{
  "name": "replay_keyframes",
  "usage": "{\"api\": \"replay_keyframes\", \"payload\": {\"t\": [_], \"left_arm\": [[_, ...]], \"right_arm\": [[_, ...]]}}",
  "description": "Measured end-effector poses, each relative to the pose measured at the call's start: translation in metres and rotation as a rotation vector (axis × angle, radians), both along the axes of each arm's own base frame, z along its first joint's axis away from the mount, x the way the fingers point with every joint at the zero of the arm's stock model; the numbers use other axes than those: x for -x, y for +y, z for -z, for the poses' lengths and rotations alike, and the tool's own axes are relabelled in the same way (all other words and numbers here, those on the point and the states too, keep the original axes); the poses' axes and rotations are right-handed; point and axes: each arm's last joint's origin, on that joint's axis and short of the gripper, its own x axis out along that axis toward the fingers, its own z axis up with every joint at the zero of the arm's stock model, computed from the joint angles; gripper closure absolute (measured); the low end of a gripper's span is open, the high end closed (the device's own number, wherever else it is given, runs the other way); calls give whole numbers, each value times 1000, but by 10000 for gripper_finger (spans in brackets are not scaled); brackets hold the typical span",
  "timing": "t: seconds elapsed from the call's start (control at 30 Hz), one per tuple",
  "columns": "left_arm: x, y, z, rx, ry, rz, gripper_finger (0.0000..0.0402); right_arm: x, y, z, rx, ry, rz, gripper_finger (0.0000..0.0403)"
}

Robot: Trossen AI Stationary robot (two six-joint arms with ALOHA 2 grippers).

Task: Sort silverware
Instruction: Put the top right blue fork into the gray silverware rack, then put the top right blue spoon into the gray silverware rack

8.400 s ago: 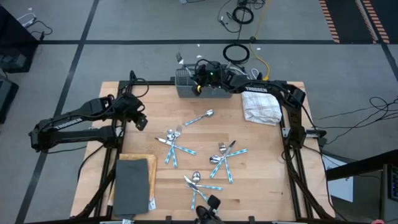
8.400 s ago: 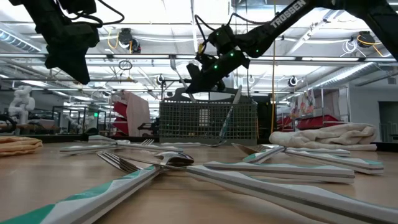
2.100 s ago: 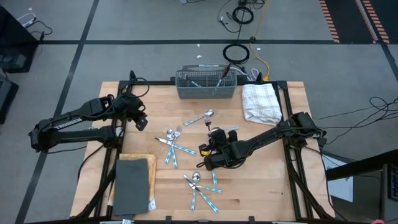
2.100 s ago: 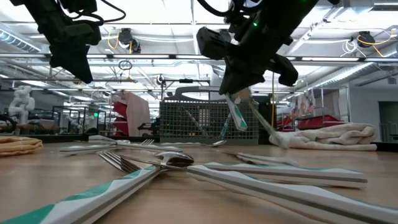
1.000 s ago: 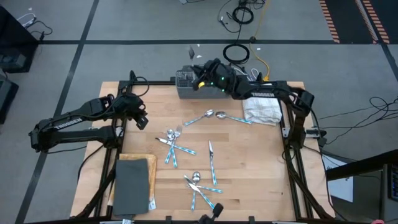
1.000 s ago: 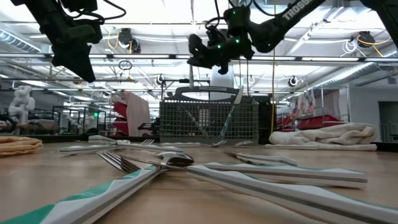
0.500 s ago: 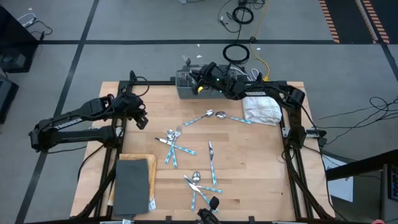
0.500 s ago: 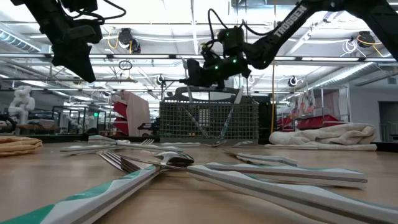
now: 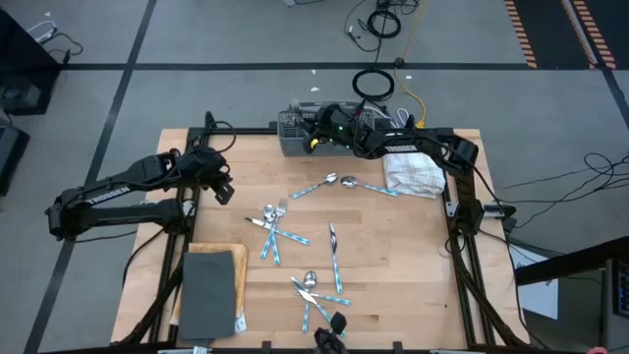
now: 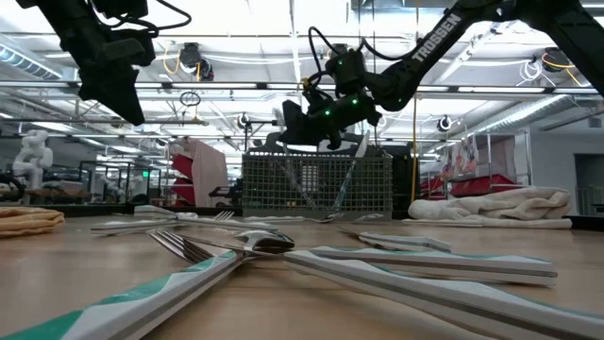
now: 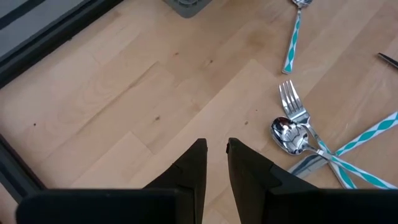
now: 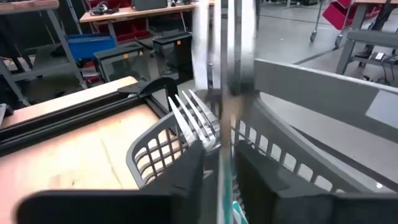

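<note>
Since half a second earlier, the right gripper (image 9: 316, 130) had been turned slightly over the grey wire-mesh basket (image 9: 292, 136); its fingers were parted narrowly around a blurred utensil, though whether it was gripped could not be told. Release was best done vertically inside one compartment, while the remaining blue-handled silverware (image 9: 334, 254) lay mid-table and the left gripper (image 9: 222, 190), nearly closed and empty, waited at the left.
</note>
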Motion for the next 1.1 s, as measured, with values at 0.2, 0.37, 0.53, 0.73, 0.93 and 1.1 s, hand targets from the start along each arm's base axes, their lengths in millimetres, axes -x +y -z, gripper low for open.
{"api": "replay_keyframes", "payload": {"t": [0.2, 0.37, 0.53, 0.73, 0.93, 1.1], "left_arm": [[0, 0, 0, -8, 6, 14, 332], [0, 0, 0, -8, 7, 14, 332], [0, 0, 0, -8, 7, 15, 332], [0, 0, 0, -9, 6, 14, 332], [0, 0, 0, -10, 3, 14, 332], [-1, 0, -1, -13, -3, 14, 332]], "right_arm": [[-2, 3, 0, -4, -3, -2, 230], [2, 8, -20, 7, -45, -4, 195], [16, 28, -74, 67, -94, -41, 189], [44, 76, -90, -124, 221, -78, 189], [78, 113, -49, -328, 821, -28, 188], [75, 116, -22, -333, 1009, -56, 188]]}}
